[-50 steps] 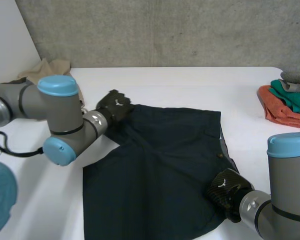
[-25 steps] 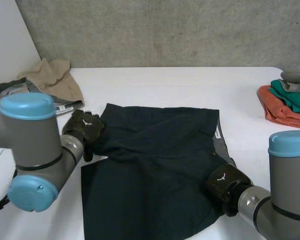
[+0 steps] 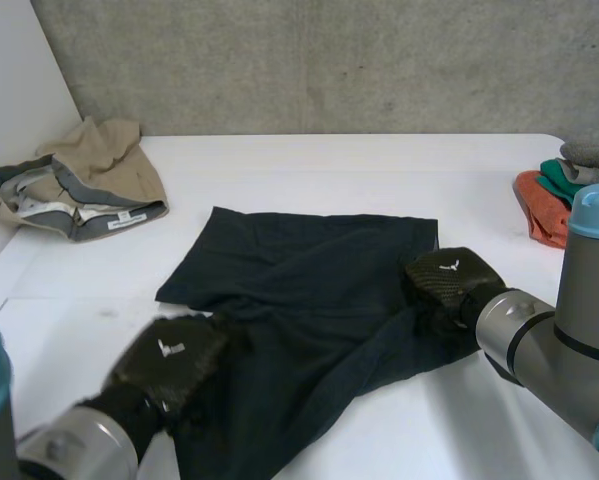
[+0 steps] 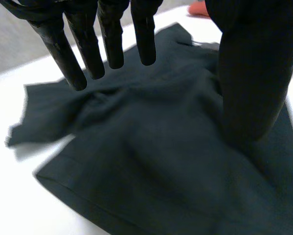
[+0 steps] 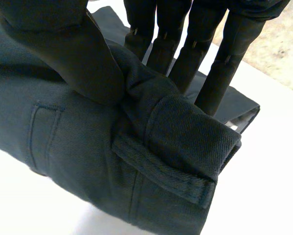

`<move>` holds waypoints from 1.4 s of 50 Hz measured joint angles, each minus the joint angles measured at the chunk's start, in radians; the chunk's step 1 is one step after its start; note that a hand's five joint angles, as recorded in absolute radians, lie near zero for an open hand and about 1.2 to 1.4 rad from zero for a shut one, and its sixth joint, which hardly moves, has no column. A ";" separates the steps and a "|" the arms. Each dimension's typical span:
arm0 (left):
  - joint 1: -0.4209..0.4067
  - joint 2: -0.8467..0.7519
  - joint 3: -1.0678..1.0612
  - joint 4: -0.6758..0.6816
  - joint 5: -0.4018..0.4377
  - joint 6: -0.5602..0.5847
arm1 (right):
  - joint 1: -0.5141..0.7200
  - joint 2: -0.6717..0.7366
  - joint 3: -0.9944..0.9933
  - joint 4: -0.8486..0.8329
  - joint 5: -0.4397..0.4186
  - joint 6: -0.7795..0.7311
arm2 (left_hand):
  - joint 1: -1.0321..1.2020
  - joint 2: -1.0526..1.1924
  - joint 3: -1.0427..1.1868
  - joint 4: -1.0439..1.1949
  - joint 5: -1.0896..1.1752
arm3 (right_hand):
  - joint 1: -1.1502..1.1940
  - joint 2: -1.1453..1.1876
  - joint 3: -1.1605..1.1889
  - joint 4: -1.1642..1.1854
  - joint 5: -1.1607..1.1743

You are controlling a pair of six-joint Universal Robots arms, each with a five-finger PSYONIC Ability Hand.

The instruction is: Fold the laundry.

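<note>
Dark shorts [image 3: 309,290]: spread across the middle of the white worktop [image 3: 329,170], rumpled, the far edge fairly straight and the near part bunched between the two arms.
Right robot hand [image 3: 449,285]: at the right edge of the cloth. Its wrist view shows thumb and fingers clamped on a thick roll of fabric with a belt loop on it, so it is grasping the waistband side.
Left robot hand [image 3: 169,360]: over the near left part of the cloth. Its fingers are straight and held just above the fabric, and the thumb is above it too. It is released, gripping nothing.
Step in hand: likely the first fold, with the near leg to go over the far leg.
Next move: bring the near leg over onto the far leg, keeping it level so the hem lands square. The far leg may need pinning flat so the cloth does not drag along.
Other laundry: a beige and grey pile [image 3: 84,180] at the far left, and orange and green cloths [image 3: 554,200] at the right edge, both well apart.
</note>
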 measured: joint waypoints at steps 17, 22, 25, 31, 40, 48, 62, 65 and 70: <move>-0.060 -0.229 0.020 -0.005 0.000 -0.028 | -0.004 0.002 0.043 -0.115 0.047 0.021 | 0.155 0.156 0.141 0.149 0.150 | 0.000 0.000 0.000 0.000 0.000; -0.075 -0.286 0.048 0.015 -0.010 -0.029 | -0.006 0.002 0.048 -0.128 0.055 0.019 | 0.713 0.685 0.681 0.695 0.687 | 0.000 0.000 0.000 0.000 0.000; -0.084 -0.286 0.062 0.033 -0.031 -0.024 | -0.006 -0.001 0.051 -0.121 0.057 0.009 | 0.766 0.796 0.791 0.808 0.784 | 0.000 0.000 0.000 0.000 0.000; -0.114 -0.218 0.069 0.004 -0.062 0.016 | -0.006 -0.052 0.070 0.004 0.049 -0.131 | 0.766 0.815 0.810 0.826 0.785 | 0.000 0.000 0.000 0.000 0.002; -0.205 -0.143 0.037 -0.217 -0.053 0.187 | -0.079 -0.155 0.182 0.333 0.067 -0.616 | 0.766 0.815 0.810 0.827 0.785 | 0.000 0.000 0.000 0.000 0.003; -0.197 -0.156 0.084 -0.164 -0.058 0.253 | -0.098 -0.150 0.172 0.283 0.072 -0.632 | 0.766 0.818 0.814 0.827 0.801 | 0.000 0.000 0.000 0.000 0.003; 0.000 -0.387 0.364 0.264 -0.117 0.487 | -0.004 0.119 -0.144 -0.159 0.089 -0.477 | 0.766 0.819 0.815 0.828 0.807 | 0.000 0.000 0.000 0.000 0.005; 0.030 -0.465 0.435 0.349 -0.141 0.552 | 0.008 0.193 -0.215 -0.257 0.099 -0.477 | 0.766 0.819 0.815 0.828 0.807 | 0.000 0.000 0.000 0.000 0.005; 0.073 -0.616 0.569 0.484 -0.167 0.675 | 0.022 0.351 -0.359 -0.417 0.122 -0.486 | 0.766 0.819 0.815 0.828 0.807 | 0.000 0.000 0.000 0.001 0.005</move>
